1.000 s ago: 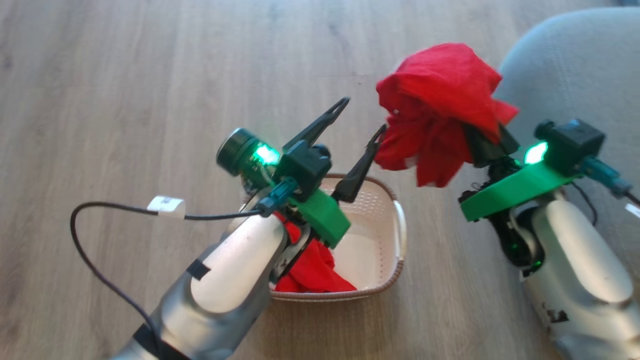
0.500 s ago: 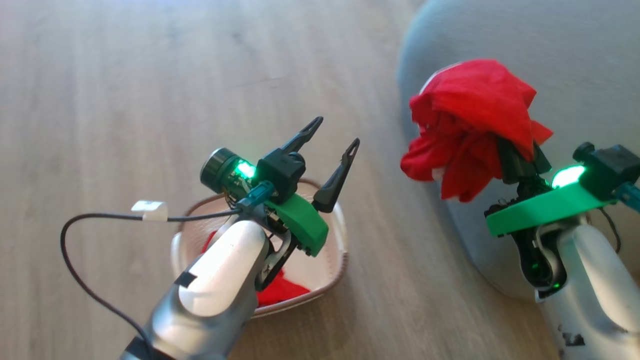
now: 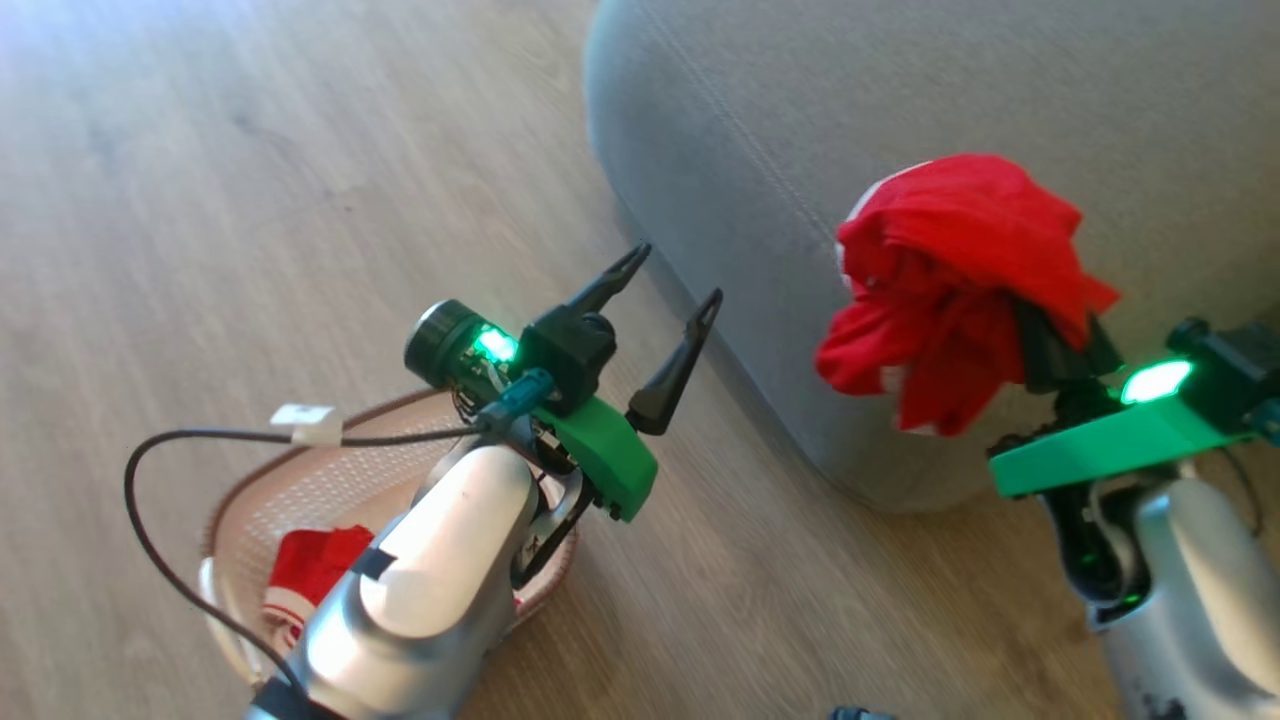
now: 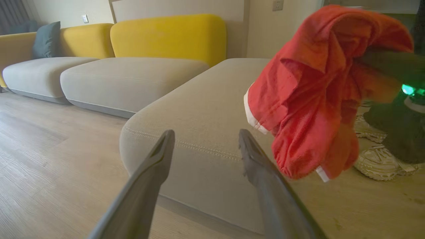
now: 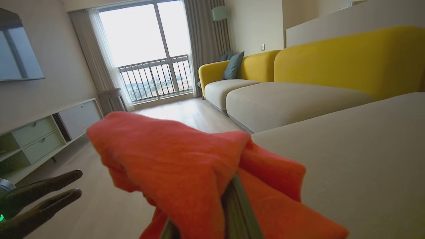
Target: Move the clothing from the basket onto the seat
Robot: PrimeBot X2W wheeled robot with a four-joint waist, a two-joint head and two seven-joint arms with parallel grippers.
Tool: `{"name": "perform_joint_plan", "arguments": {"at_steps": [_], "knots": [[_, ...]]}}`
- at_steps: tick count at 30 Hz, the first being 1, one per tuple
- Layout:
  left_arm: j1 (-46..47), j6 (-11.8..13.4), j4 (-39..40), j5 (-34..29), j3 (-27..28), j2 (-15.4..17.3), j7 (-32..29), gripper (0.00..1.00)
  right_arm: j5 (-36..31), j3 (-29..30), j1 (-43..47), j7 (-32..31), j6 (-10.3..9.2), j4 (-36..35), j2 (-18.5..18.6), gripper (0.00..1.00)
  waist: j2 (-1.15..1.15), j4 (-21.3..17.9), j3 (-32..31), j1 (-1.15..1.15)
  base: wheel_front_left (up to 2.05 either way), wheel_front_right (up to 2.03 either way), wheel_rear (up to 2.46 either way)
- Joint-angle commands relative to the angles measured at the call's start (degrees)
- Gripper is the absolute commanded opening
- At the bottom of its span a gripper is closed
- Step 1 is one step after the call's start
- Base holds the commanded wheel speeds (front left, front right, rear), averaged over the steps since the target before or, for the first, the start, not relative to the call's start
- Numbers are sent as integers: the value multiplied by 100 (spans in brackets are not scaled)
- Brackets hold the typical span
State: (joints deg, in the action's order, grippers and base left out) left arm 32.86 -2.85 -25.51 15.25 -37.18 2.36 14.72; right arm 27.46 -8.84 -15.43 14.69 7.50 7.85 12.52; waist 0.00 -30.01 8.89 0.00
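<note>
- Head view puts my right hand (image 3: pixel 1055 350) clamped tight on a bunched red garment (image 3: pixel 960 260). The cloth drapes over the fingers and hangs clear of everything.
- That bundle hangs over the near rounded corner of the grey seat (image 3: pixel 760 120) and is not yet resting on it. In the right wrist view the cushion top spreads ahead and to the right.
- To do this step well, I would carry the bundle further in over the cushion, away from the edge. I would lower until the hanging folds touch the fabric and only then let go, so nothing slides to the floor (image 3: pixel 250 200).
- Cloth wrapped over the fingers may cling on release, so I would draw back low and sideways rather than straight up.
- My left hand (image 3: pixel 678 272) is spread wide and empty, between the basket and the seat's edge. I would hold it out of the path.
- Basket (image 3: pixel 330 495) sits on the floor at lower left, with a red striped-cuff piece (image 3: pixel 310 565) inside for the next trip.
</note>
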Motion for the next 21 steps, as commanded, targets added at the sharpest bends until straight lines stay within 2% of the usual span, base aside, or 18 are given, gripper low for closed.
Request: {"name": "perform_joint_plan", "arguments": {"at_steps": [1,4,12,21], "knots": [[143,-10,157,-40,151,52,28,100,-81,-10,-172,31,-1,-213,131,0,0,-108,169,0,0,0,0],[199,-8,185,-118,87,52,28,100,-340,178,-405,31,-1,-152,386,0,0,-152,414,0,0,0,0],[584,19,84,-331,-158,52,28,100,-503,601,-1447,31,-1,329,1071,0,0,-115,1342,0,0,0,0],[1092,124,-4,-723,-159,53,28,100,-494,647,-2654,31,-1,820,1535,0,0,-112,2446,0,0,0,0]]}}
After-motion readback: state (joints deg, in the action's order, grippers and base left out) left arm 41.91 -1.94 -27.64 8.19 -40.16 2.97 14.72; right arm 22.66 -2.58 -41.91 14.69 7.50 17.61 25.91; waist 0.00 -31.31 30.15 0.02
